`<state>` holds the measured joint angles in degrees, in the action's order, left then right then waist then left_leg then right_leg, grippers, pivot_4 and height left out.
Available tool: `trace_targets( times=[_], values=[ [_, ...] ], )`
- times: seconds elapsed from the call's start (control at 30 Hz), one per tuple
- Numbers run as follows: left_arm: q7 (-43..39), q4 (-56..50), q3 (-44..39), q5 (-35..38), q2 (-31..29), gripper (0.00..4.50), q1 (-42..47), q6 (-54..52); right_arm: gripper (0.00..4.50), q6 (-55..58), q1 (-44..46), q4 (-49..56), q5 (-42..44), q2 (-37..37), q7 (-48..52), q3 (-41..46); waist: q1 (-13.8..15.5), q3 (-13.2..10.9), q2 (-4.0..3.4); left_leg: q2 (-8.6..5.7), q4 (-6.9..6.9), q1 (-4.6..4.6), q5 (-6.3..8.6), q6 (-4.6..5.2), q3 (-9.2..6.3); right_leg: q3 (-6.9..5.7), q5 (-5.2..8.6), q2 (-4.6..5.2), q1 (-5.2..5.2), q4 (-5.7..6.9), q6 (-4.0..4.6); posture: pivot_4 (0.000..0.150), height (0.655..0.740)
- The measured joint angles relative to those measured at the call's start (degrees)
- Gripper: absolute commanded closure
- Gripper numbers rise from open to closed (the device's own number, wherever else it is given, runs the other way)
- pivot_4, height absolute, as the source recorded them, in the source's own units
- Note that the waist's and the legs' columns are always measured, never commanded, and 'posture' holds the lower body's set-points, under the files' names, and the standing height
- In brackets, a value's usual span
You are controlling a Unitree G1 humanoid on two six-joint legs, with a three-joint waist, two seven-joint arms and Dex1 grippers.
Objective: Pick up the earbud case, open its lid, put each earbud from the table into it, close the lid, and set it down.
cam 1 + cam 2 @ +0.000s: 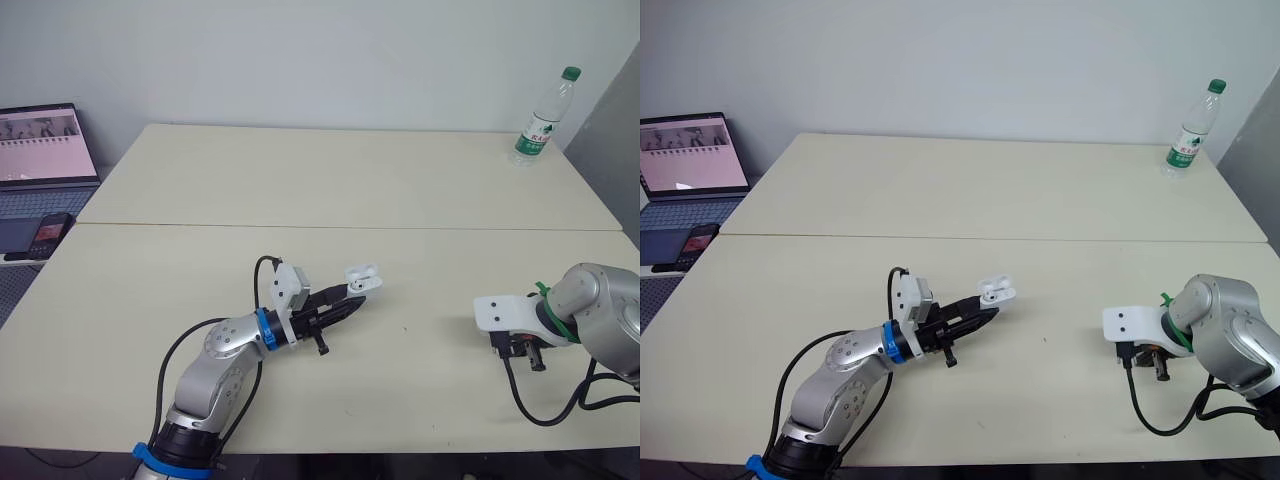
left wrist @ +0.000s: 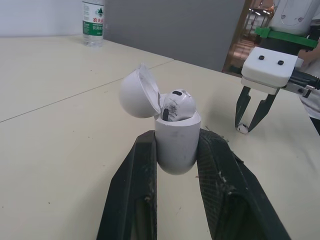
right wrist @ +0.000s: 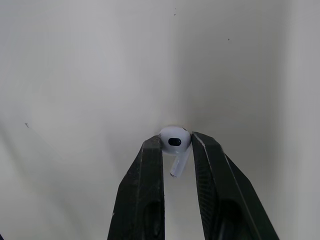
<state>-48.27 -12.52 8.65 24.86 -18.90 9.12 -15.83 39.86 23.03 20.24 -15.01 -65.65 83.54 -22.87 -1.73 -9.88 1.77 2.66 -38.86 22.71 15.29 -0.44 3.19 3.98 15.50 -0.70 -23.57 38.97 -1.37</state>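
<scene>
Two glossy white earbuds: the seated earbud (image 2: pixel 177 105) sits in one rounded, lid-open earbud case (image 2: pixel 175 145) at frame centre, clamped by the left gripper (image 2: pixel 177 139). The second earbud (image 3: pixel 174 142) is pinched by the right gripper (image 3: pixel 176 141), lower right in the eye views.

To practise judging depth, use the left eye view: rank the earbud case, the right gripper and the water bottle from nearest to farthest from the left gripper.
1. Earbud case, held in the left gripper itself, lid open.
2. Right gripper, farther right over the table, holding an earbud.
3. Water bottle, far back at the right.
</scene>
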Motion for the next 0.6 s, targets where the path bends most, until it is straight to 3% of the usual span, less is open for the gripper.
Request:
trace_targets(
  times=[0.33,0.6],
  values=[
    [2.76,-0.27,0.33,0.0,2.93,3.75,2.27,-1.68,4.06,-5.46,-2.3,0.71,17.25,11.35,-9.56,21.48,0.07,-0.02,0.07,-0.06,-0.02,0.06,0.0,0.0,-0.05,0.04,-0.02,-0.1,0.06,-0.04,-0.04,0.15,0.7362],
    [7.87,0.14,2.4,-0.05,10.1,3.75,7.26,-4.42,4.06,-3.22,-2.77,3.78,28.92,28.22,-25.87,32.97,0.0,0.0,0.05,-0.04,-0.01,0.08,0.0,0.0,-0.18,0.1,-0.04,-0.16,0.05,0.01,-0.05,0.15,0.7362]
  ],
)
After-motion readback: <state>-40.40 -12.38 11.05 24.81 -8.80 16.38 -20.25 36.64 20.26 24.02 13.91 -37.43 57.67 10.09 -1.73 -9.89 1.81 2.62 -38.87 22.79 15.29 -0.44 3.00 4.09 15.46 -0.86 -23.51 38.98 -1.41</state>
